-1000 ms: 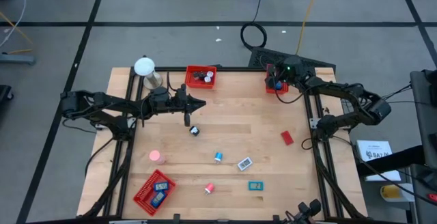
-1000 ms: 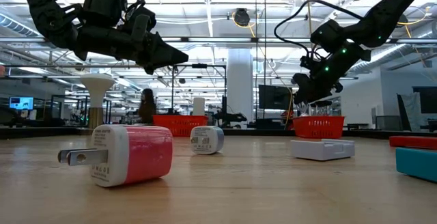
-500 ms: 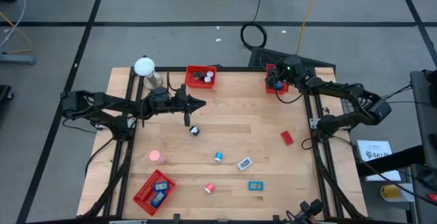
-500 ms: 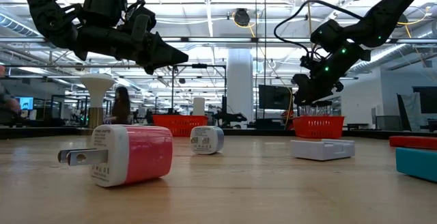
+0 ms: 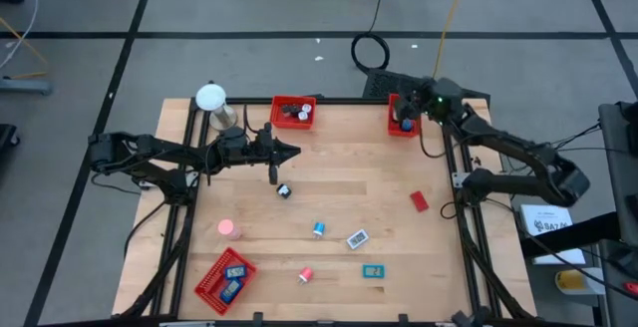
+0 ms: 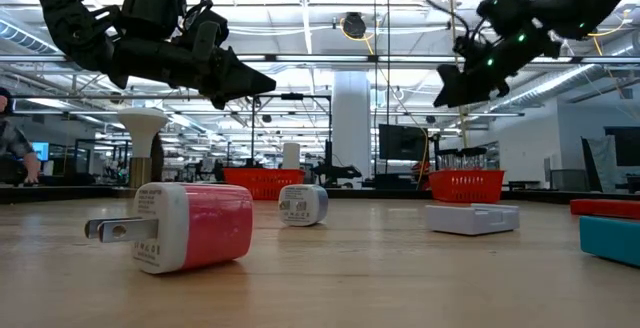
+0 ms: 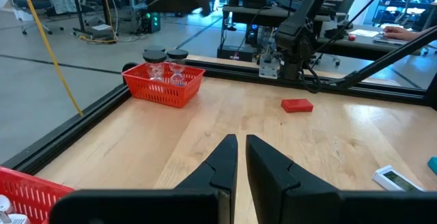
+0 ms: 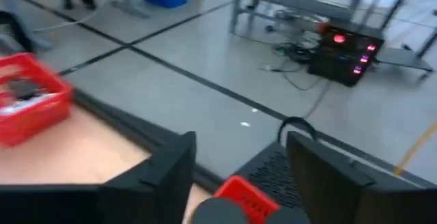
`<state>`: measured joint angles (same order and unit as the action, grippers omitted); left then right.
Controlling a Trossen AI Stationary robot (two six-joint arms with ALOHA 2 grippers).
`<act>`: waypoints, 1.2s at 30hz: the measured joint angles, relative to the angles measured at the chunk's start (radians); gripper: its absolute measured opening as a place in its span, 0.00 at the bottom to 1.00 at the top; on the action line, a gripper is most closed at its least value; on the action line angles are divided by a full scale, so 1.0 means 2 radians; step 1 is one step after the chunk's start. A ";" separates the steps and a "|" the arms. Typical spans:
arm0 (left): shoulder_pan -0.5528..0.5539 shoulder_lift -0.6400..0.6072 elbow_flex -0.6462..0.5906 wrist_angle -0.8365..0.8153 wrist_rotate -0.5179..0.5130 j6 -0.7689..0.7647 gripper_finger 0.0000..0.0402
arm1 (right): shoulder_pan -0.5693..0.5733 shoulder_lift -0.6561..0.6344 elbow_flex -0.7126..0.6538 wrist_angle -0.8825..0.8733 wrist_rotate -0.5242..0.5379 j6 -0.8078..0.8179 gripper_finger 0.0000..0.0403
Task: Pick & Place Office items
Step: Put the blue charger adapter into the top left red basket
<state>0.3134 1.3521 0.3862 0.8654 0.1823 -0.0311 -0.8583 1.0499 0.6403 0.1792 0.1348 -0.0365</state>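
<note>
Right gripper (image 8: 235, 176): my 2 fingers spread, empty, above the red tray (image 5: 402, 120); risk: descending off-centre clips its rim, tipping contents.

I am finding no text that I can read in any view; the white plug (image 6: 303, 205) standing on the surface is showing a small printed label, and the pink-and-white charger (image 6: 190, 225) is showing faint print on its white end, but I cannot make out the letters; a white sheet (image 5: 546, 220) lying beside the table's right edge is carrying dark print too small for me to read.
</note>
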 joint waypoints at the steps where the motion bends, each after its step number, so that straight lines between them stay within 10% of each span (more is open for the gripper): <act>1: 0.000 0.000 0.000 0.000 0.000 0.000 0.08 | 0.010 -0.013 0.000 -0.017 -0.005 0.007 0.46; 10: 0.000 0.000 0.000 0.014 0.000 -0.011 0.08 | 0.159 -0.053 -0.097 0.060 -0.048 0.050 0.03; 25: -0.023 0.000 0.061 -0.070 -0.018 -0.102 0.08 | 0.281 -0.054 -0.230 0.348 -0.047 0.085 0.00; 36: -0.126 0.000 0.167 -0.410 -0.198 -0.108 0.08 | 0.283 -0.054 -0.231 0.345 -0.055 0.023 0.00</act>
<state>0.0614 1.3518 0.7195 0.0452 -0.2146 -0.2469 -0.2920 0.9428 0.1783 0.8692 0.0246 0.0095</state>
